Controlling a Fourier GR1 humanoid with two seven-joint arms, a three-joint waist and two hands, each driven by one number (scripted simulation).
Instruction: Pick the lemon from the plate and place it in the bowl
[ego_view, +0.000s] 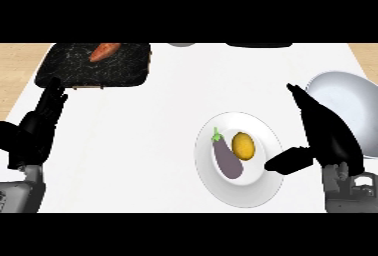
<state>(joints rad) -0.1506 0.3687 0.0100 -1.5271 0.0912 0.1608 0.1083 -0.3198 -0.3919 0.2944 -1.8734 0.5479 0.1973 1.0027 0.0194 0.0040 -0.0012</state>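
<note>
Centrally, lemon (244, 145) lies on white plate (255, 192) beside eggplant (228, 160); right hand (328, 135), fingers straight and thumb spread, stands just right of the plate, apart from the lemon, bowl (347, 102) behind.

From my station the counter top (170, 125) reads as smooth matt white, with pale wood grain along its edges; the plate (255, 192) looks like glazed white ceramic, faintly glossy; the lemon (244, 145) has a dull, finely pitted yellow skin; the eggplant (229, 162) is smooth with a soft sheen; the bowl (351, 97) looks like smooth, pale blue-white glazed ceramic; the dark tray (111, 72) seems rough and speckled; both hands, left (40, 120) and right (328, 132), look matt black plastic.
</note>
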